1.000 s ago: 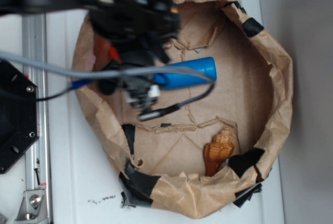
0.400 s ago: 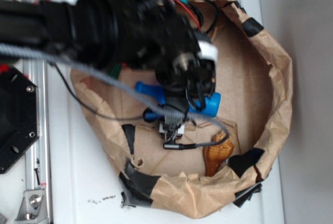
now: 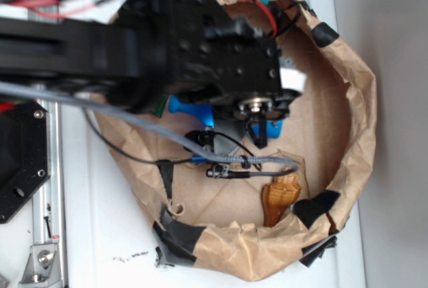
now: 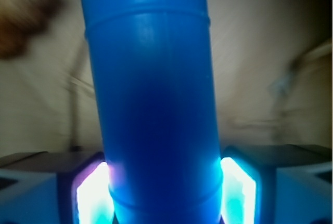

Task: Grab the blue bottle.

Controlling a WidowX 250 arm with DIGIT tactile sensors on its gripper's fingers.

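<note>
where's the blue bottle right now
In the exterior view the blue bottle lies inside the brown paper basin, mostly hidden under the arm, up-left of the brown shell. The wrist view shows it between the gripper fingers.

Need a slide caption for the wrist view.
Blue bottle fills the frame, standing between the jaws over brown paper.
</note>
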